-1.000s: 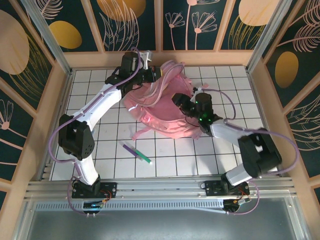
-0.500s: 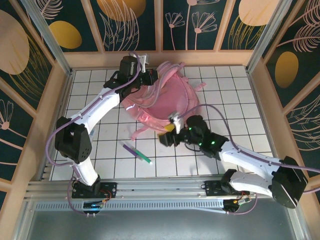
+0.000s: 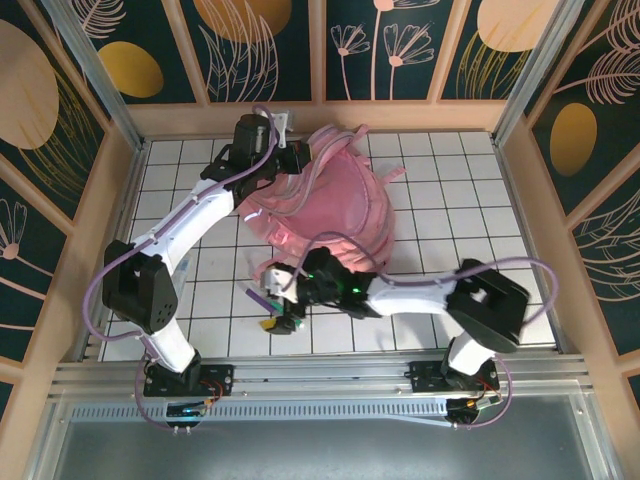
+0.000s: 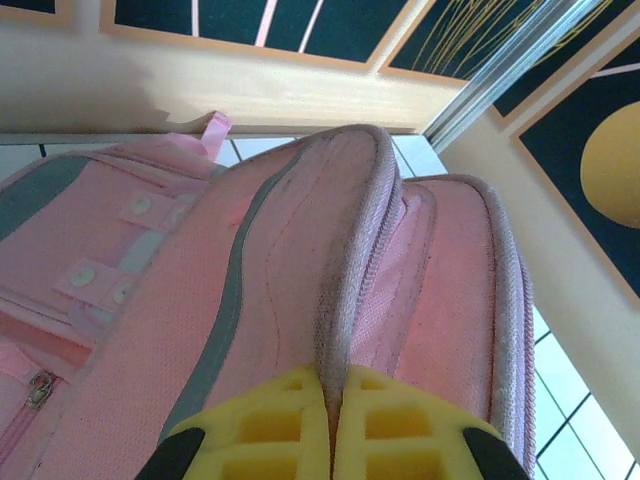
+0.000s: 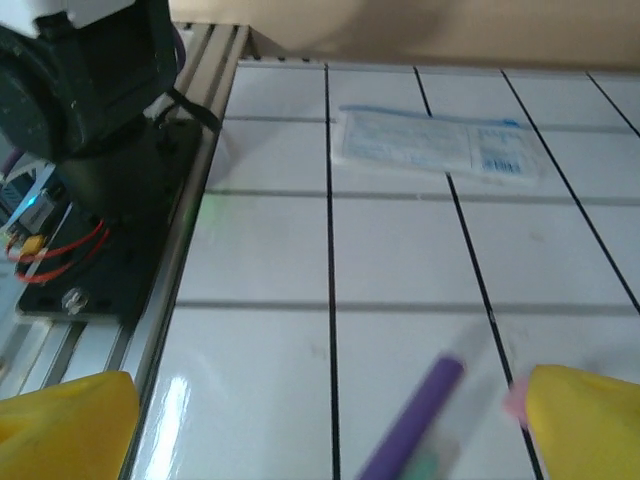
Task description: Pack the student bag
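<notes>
White tiled surface (image 3: 450, 200) is carrying the pink student bag (image 3: 335, 205) at its far middle. Left gripper (image 4: 333, 425) is pinching the bag's zippered rim, jaws closed on it. Right gripper (image 5: 325, 430) is hovering low over the near tiles, jaws spread wide and holding nothing. A purple pen (image 5: 415, 415) is lying between its fingertips and a flat clear packet (image 5: 435, 142) is resting beyond.

The student bag (image 4: 270, 250) is woven cloth, matt and coarse-grained, with a smooth grey strip (image 4: 226, 300). The table (image 5: 400, 260) is glossy white tile. The left gripper (image 4: 331, 420) has 2 matt yellow plastic pads.
</notes>
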Tool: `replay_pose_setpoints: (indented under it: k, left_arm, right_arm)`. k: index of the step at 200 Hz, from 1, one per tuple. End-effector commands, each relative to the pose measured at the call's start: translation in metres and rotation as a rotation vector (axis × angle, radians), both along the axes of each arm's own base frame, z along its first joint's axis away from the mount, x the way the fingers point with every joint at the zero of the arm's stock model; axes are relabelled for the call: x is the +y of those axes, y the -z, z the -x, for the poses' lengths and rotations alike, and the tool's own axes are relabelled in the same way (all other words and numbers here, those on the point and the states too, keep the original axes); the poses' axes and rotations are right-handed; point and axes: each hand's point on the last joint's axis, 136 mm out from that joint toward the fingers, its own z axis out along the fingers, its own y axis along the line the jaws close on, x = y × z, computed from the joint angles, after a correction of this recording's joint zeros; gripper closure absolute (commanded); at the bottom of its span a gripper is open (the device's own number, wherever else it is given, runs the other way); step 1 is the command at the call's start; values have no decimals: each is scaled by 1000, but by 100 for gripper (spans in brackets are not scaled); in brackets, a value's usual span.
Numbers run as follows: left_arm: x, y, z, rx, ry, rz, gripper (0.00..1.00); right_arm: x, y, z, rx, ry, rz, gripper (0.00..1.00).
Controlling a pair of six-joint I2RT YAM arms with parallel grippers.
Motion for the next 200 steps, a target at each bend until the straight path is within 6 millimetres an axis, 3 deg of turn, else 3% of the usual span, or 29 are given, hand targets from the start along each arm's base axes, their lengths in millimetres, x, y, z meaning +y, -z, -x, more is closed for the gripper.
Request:
replay_pose_setpoints:
  k: [1, 31, 77, 107, 142, 160, 200]
  left_arm:
    - [10, -54, 1, -141, -18, 48, 100]
    - [7, -57, -1, -133, -12, 55, 100]
    - [3, -60, -3, -109, 10, 48, 100]
    - [3, -61, -2, -107, 14, 35, 100]
    - [6, -58, -1, -87, -4, 30, 100]
    - [10, -55, -2, -77, -29, 29, 100]
    - [17, -60, 1, -93, -69, 58, 100]
  right_arm:
    - [49, -22, 3, -78, -106, -131, 1]
    - [108, -7, -24, -27, -16, -191, 1]
    - [172, 36, -83, 110, 217, -239, 1]
    - [184, 42, -103, 168, 320, -261, 1]
    - [199, 57, -97, 180, 364, -242, 1]
    - [208, 54, -104, 207, 390, -249, 1]
    - [226, 63, -125, -4, 494, -246, 1]
